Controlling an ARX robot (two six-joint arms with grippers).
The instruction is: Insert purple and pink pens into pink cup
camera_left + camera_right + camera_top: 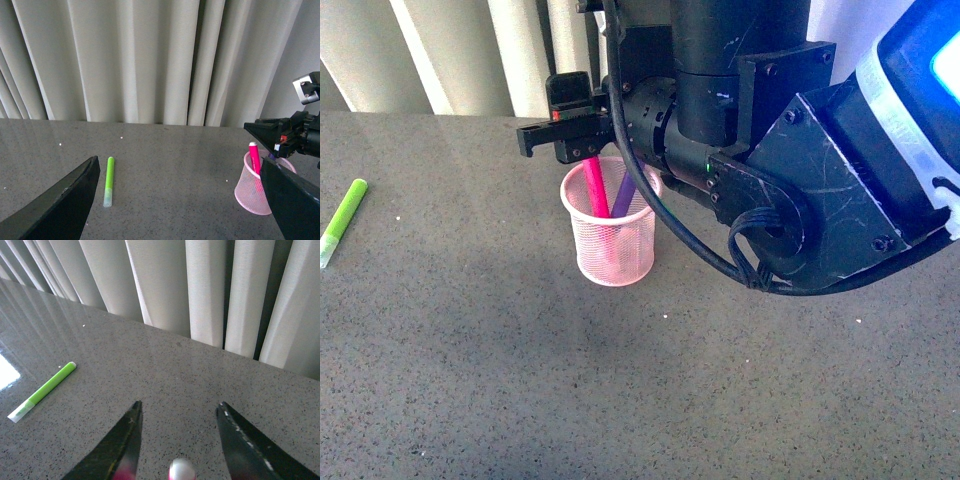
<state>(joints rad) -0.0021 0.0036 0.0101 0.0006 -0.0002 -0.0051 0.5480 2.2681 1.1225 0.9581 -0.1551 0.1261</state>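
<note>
Right gripper is hanging directly over the pink cup with its jaws spread apart and nothing between them. The right wrist view makes that clear: the two dark fingers are sitting wide, with the rounded top end of the pink pen poking up in the gap and touching neither one. So it's released, not gripping anything.

Just below the gripper, the cup is standing upright on the grey speckled table, and both pens are leaning inside it. The pink pen is sitting on the side nearer the fingertips, its top reaching almost up to the gripper. The purple pen is leaning the other way beside it, back under the wrist end of the arm. From the left wrist view the cup and pink pen are showing under the same black gripper, though the purple one is mostly hidden there.

Left gripper is sitting well off from the cup, also open, its two dark fingers spread wide with only bare table between them. A lime-green marker is lying flat on the table ahead of it, close to one finger, untouched. In the front view that green marker is well apart from the right gripper, way out past its fingertips. Pale curtains are hanging behind the table.
</note>
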